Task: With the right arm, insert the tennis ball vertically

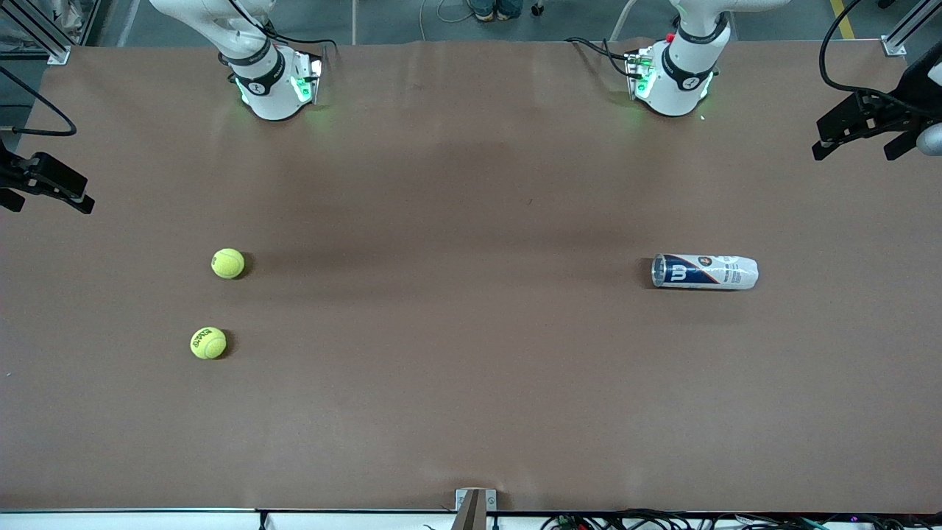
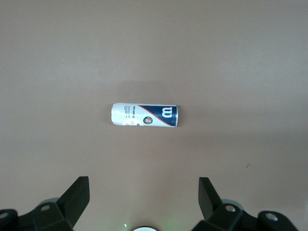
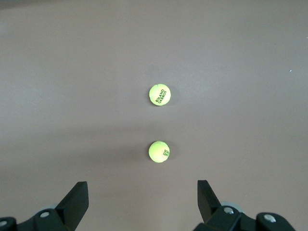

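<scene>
Two yellow tennis balls lie on the brown table toward the right arm's end: one (image 1: 228, 263) (image 3: 159, 151), and one nearer the front camera (image 1: 208, 343) (image 3: 160, 94). A white and blue ball can (image 1: 704, 271) (image 2: 145, 115) lies on its side toward the left arm's end, its mouth facing the balls. My right gripper (image 3: 143, 187) is open and empty, high over the table, with the balls well below it. My left gripper (image 2: 144, 185) is open and empty, high over the table near the can. Both grippers show in the front view.
The arm bases (image 1: 272, 81) (image 1: 677, 73) stand at the table's edge farthest from the front camera. My black grippers (image 1: 44, 184) (image 1: 868, 121) stick in at both ends of the table. A small metal bracket (image 1: 475, 508) sits at the edge nearest the front camera.
</scene>
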Robot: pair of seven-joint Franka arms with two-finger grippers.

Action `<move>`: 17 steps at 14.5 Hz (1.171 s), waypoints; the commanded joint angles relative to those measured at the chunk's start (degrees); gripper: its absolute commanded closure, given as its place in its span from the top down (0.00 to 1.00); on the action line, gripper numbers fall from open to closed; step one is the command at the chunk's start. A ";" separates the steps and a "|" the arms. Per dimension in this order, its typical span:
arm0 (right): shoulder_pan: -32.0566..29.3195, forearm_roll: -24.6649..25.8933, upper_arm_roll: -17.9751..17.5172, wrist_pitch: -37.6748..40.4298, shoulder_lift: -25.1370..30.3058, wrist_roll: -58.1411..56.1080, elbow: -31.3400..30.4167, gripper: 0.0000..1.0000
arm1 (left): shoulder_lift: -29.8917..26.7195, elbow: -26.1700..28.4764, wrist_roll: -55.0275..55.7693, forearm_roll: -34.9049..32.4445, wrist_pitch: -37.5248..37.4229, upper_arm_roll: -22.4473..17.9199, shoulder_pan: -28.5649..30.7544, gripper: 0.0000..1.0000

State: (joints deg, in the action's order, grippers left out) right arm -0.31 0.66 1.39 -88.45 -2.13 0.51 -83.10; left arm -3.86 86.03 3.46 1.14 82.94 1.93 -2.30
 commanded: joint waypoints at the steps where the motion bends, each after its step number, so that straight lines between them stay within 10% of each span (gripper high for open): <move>1: -0.48 0.39 -0.51 0.21 -0.33 0.64 1.01 1.00 | -0.18 -0.77 -0.04 -0.61 -1.11 0.10 0.01 1.00; 10: 0.04 0.30 -0.51 0.74 -0.86 0.64 0.92 1.00 | 0.52 -0.51 2.42 2.10 0.64 -0.17 0.01 1.00; 17: 0.04 0.39 -0.60 1.00 -5.60 0.11 0.83 1.00 | 5.52 10.03 23.39 -4.45 10.21 0.36 -0.42 1.00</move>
State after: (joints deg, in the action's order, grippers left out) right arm -0.15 0.66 1.08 -88.03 -5.00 0.50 -83.17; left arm 1.45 93.06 20.84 0.21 90.16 2.02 -2.37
